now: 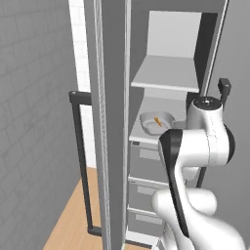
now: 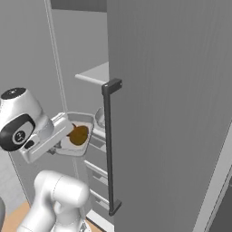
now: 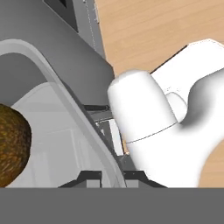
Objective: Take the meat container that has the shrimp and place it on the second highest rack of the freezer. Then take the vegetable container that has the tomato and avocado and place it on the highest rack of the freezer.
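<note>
My gripper (image 3: 113, 177) clamps the vegetable container's (image 2: 80, 149) rim, avocado (image 2: 79, 135) inside; shrimp (image 1: 158, 121) container (image 1: 149, 119) sits shelved ahead.

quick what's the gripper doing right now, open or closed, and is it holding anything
Gripper: jaws closed on the rim of the vegetable container, which holds the avocado.

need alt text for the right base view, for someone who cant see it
The robot's pincer is shut on the rim of a grey container holding an olive-brown avocado, in front of the open freezer, whose door has a dark bar handle.
</note>
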Available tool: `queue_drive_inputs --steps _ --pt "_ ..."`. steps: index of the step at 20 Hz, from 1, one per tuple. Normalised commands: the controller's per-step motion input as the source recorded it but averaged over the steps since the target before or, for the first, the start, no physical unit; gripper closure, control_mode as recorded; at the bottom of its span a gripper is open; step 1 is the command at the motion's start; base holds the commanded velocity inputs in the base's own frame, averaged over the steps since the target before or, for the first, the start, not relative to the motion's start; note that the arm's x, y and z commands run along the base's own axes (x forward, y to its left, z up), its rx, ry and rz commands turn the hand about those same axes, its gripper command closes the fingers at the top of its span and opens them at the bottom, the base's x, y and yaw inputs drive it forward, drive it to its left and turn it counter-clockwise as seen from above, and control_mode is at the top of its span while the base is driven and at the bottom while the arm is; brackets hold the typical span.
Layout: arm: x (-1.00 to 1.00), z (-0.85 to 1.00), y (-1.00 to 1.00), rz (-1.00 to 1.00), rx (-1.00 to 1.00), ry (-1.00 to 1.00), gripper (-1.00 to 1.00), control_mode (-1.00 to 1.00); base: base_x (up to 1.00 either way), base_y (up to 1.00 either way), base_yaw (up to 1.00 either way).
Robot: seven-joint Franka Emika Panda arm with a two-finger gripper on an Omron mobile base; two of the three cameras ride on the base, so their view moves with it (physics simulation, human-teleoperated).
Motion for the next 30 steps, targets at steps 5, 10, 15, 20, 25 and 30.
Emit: queue_drive_inputs --steps 5,10,15,20,25,30 --pt "1.0 0.81 0.0 0.01 0.0 0.0 1.0 -1.0 0.0 0.0 0.0" --pt "1.0 0.76 0.0 0.11 0.03 0.06 1.0 -1.0 0.0 0.0 0.0" --pt "0.88 0.84 0.0 0.01 0.0 0.0 1.0 -1.0 0.0 0.0 0.0" --pt "0.5 0.33 0.0 -0.05 0.0 0.03 1.0 -1.0 0.0 0.0 0.0" --pt "0.95 -0.08 0.0 -0.04 0.0 0.06 1.0 -1.0 0.0 0.0 0.0" --pt "0.45 -0.59 -0.11 -0.03 -0.01 -0.01 1.0 -1.0 0.0 0.0 0.0"
